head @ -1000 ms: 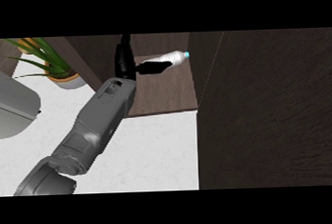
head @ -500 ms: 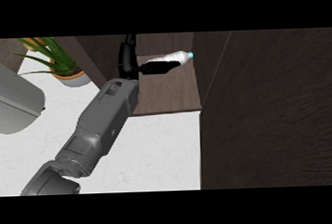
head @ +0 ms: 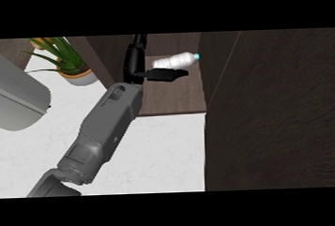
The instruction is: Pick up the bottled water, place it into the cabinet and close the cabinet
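My hand reaches inside the cabinet, thumb and fingers spread beside the bottled water; it looks light, slick, best gripped mid-body.

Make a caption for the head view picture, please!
The robot's left hand reaches beside the bottled water on the open cabinet shelf, near a potted plant on the white counter.
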